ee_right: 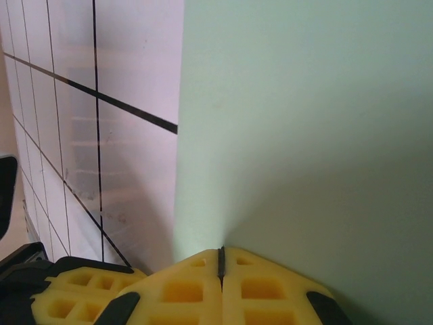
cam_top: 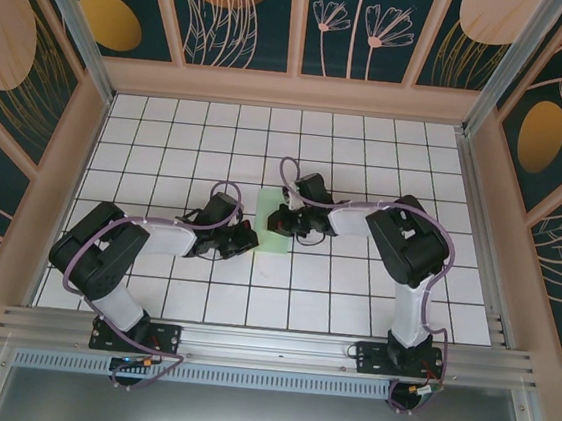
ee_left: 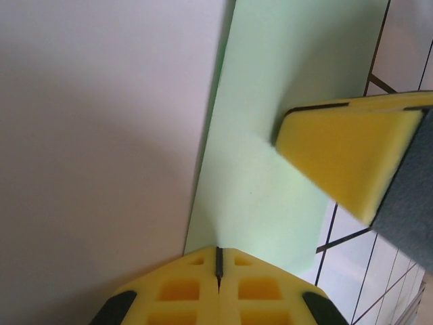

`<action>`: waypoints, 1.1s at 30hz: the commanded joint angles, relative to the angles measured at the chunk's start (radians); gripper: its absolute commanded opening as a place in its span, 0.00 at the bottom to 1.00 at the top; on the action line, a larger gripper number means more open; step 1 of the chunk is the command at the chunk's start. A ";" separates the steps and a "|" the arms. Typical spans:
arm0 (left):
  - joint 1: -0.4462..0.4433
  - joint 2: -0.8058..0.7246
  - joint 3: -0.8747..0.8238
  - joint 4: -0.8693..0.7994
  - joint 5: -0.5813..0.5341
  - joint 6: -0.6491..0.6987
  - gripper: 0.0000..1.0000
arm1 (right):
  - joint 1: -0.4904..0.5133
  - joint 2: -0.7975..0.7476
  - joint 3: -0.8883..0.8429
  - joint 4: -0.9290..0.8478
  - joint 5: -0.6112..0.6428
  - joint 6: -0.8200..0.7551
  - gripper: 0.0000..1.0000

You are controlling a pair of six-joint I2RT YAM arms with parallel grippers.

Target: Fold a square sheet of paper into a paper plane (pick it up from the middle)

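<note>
The square sheet of paper (cam_top: pixel 270 231) is pale mint green and shows from above as a narrow strip between the two grippers at the table's middle. My left gripper (cam_top: pixel 246 239) is at its left edge. In the left wrist view the yellow pads (ee_left: pixel 218 261) are shut, and the paper (ee_left: pixel 264 122) rises from their seam. My right gripper (cam_top: pixel 284 221) is at the strip's right side, shut (ee_right: pixel 220 261) on the paper (ee_right: pixel 304 122). A right fingertip (ee_left: pixel 338 152) hangs over the paper. The paper plane is out of view.
The white grid table (cam_top: pixel 352 298) is boxed in by wooden walls (cam_top: pixel 86 150) on three sides. An aluminium rail (cam_top: pixel 267 345) runs along the near edge by the arm bases. Open tiles lie behind the paper and to both sides.
</note>
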 commanded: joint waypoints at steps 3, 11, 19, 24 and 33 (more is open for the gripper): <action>-0.015 0.043 -0.061 -0.104 -0.026 -0.008 0.00 | -0.083 0.026 0.027 -0.072 0.022 -0.114 0.01; -0.021 -0.013 -0.006 -0.059 -0.004 0.017 0.01 | -0.176 -0.016 0.121 -0.149 0.037 -0.151 0.06; -0.018 -0.030 0.208 -0.148 -0.085 0.096 0.25 | -0.173 -0.217 -0.079 -0.082 0.049 -0.002 0.38; -0.014 0.072 0.330 -0.235 -0.175 0.163 0.22 | -0.172 -0.320 -0.197 -0.046 0.059 0.092 0.45; -0.015 0.234 0.416 -0.318 -0.246 0.202 0.12 | -0.131 -0.354 -0.260 -0.060 0.080 0.167 0.48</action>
